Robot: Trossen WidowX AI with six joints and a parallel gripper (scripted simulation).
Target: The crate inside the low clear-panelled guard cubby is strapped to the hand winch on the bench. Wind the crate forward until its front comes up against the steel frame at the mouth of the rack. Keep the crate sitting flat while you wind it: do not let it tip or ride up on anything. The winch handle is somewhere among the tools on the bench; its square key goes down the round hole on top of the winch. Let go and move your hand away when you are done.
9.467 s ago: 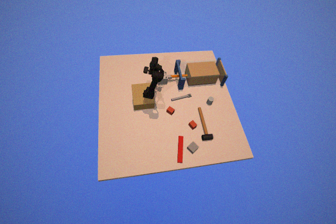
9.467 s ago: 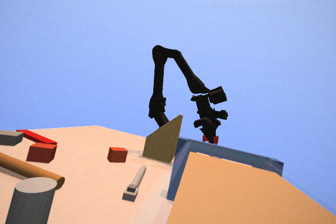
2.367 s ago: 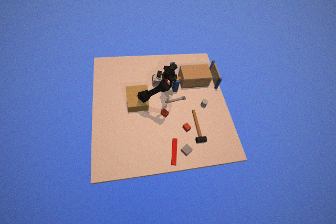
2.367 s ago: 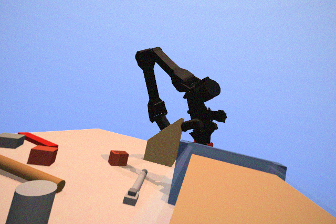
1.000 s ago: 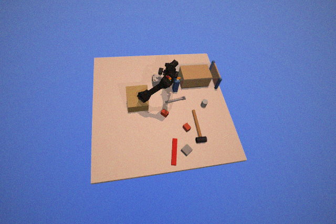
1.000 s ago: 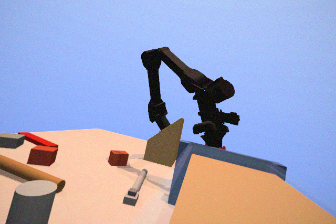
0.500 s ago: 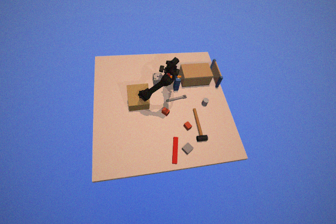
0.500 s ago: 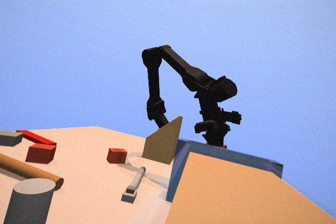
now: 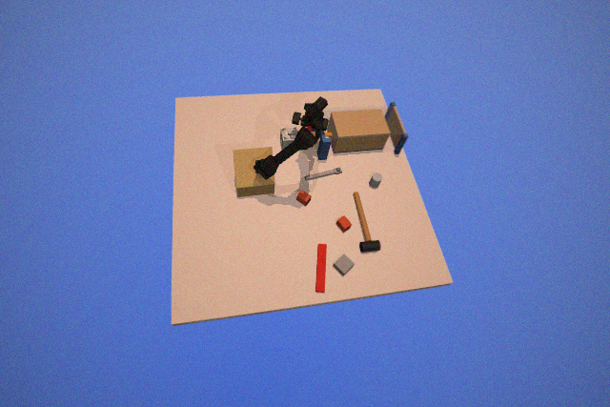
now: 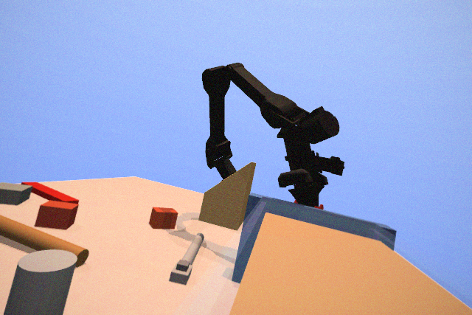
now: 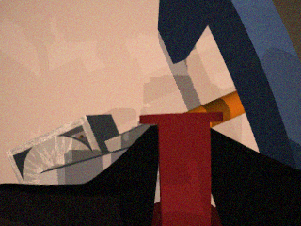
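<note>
My gripper (image 9: 310,129) (image 10: 307,203) (image 11: 176,132) is shut on the upright red grip of the winch handle (image 11: 184,181). A thin grey crank arm runs from the grip toward the grey winch (image 9: 287,136) (image 11: 52,157). The square key and the round hole are hidden. An orange strap (image 9: 328,134) (image 11: 230,105) passes through the blue steel frame (image 9: 327,146) (image 10: 327,215) (image 11: 235,71). The tan crate (image 9: 358,124) (image 10: 324,265) lies flat just behind that frame; I cannot tell whether they touch. The cubby's clear panels are hard to make out.
A second blue frame (image 9: 401,144) stands at the crate's far end. A tan block (image 9: 251,166) (image 10: 226,201) is by the arm base. A wrench (image 9: 323,174) (image 10: 192,250), grey cylinder (image 9: 375,179) (image 10: 41,285), mallet (image 9: 361,217), red blocks (image 9: 303,197) (image 9: 343,223), red strip (image 9: 321,267) and grey block (image 9: 343,264) lie around.
</note>
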